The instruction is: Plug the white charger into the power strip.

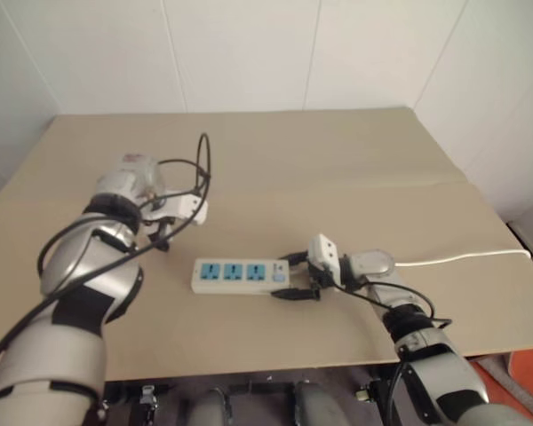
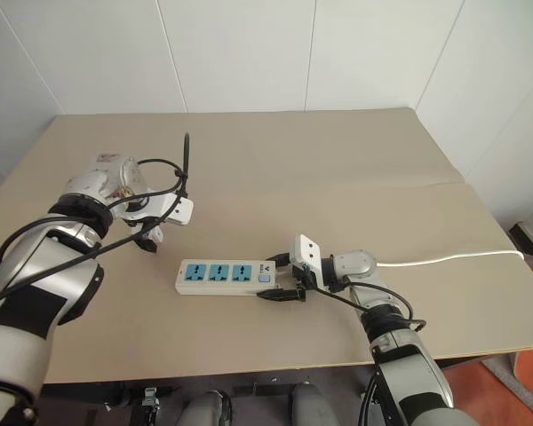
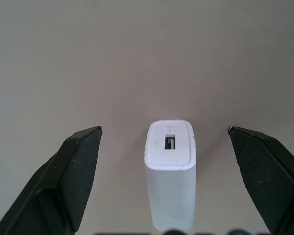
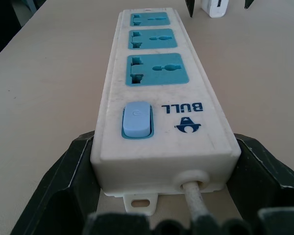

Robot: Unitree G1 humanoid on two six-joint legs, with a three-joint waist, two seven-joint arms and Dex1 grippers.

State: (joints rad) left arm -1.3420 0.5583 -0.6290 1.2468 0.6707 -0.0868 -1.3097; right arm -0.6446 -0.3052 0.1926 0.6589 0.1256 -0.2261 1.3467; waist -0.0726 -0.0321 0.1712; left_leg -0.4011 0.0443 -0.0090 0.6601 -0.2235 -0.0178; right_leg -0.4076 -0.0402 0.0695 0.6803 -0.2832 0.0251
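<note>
With the right tool [image 4: 152, 215] clamping the power strip [image 1: 240, 275], the wide-open left tool [image 3: 164, 147] straddles the untouched white charger [image 3: 170, 171], so closing on it comes next.

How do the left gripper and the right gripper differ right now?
The left gripper is open, its fingers apart from the white charger between them; the right gripper clasps the power strip at its cord end. The left points down at the table, the right lies nearly level. Both have black fingers.

A tan table [image 1: 338, 169] stands against white panelled walls [image 1: 249, 53], with red floor [image 1: 524, 373] alongside
</note>
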